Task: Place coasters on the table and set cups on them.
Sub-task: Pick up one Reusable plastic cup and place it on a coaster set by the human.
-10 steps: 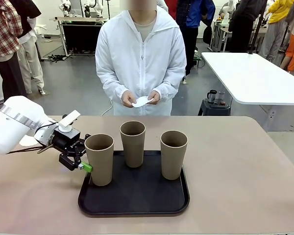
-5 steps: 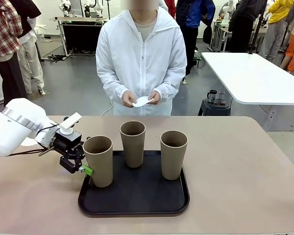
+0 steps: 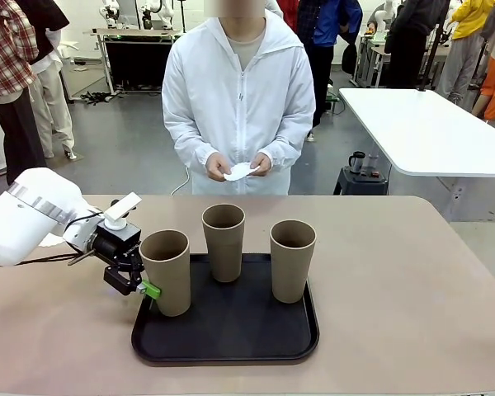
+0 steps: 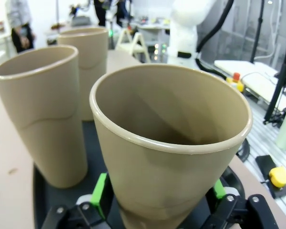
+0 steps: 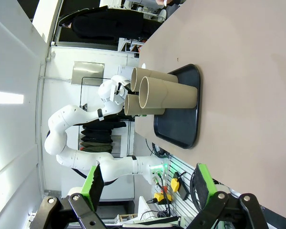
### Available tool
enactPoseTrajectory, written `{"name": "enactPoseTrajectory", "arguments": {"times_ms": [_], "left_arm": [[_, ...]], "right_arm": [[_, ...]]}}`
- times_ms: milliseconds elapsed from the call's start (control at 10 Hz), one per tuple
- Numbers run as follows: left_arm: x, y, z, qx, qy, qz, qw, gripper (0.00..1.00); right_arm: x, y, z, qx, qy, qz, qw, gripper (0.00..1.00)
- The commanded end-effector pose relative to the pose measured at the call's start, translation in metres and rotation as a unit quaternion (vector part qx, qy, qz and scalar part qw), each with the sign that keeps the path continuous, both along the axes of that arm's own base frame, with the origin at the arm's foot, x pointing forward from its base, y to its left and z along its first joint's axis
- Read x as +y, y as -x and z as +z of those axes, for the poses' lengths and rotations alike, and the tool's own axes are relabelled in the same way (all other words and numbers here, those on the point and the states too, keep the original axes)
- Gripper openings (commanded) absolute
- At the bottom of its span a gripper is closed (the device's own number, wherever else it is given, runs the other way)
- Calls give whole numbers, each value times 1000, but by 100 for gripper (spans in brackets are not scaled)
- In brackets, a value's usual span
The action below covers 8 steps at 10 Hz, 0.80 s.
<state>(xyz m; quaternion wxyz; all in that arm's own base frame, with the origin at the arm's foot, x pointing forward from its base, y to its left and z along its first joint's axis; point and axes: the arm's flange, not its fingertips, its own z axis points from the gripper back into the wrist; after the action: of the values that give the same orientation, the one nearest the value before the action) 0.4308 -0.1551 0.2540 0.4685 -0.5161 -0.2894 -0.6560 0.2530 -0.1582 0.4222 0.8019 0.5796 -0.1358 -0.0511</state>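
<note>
Three tan cups stand on the black tray (image 3: 227, 334): left cup (image 3: 167, 271), middle cup (image 3: 223, 241), right cup (image 3: 292, 259). My left gripper (image 3: 148, 285) straddles the left cup (image 4: 171, 157) low on its wall. Its green pads (image 4: 99, 194) sit close on either side, and I see no firm pinch. My right gripper (image 5: 148, 191) hangs open high over the table (image 5: 238, 71) with nothing between its fingers, and sees the cups (image 5: 167, 93) from afar. The person's hands hold white coasters (image 3: 239, 171) beyond the far edge of the table (image 3: 396, 272).
The tray (image 5: 181, 129) lies mid-table near my side. Bare beige tabletop lies left and right of it. A white table (image 3: 429, 128) stands behind on the right, with people farther back.
My left gripper's jaws have narrowed around the left cup and the wrist has edged slightly toward it. The left cup has shifted slightly; the other cups, the person's hands and the right arm have not moved.
</note>
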Motion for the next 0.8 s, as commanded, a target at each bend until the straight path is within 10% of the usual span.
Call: {"name": "enactPoseTrajectory", "arguments": {"times_ms": [0,100,200,300,700], "left_arm": [[-2,2,0,-2,10,-8,1000,42],[0,1,1,-1,12,-9,1000,0],[2,1,3,-1,12,-10,1000,37],[5,1,6,-2,15,-10,1000,0],[36,28,117,-4,-3,104,995,0]], "right_arm": [[0,-1,0,-1,-5,1,1000,100],[0,-1,0,-1,-5,1,1000,100],[0,-1,0,-1,-5,1,1000,100],[0,-1,0,-1,-5,1,1000,100],[0,-1,0,-1,-5,1,1000,100]]}}
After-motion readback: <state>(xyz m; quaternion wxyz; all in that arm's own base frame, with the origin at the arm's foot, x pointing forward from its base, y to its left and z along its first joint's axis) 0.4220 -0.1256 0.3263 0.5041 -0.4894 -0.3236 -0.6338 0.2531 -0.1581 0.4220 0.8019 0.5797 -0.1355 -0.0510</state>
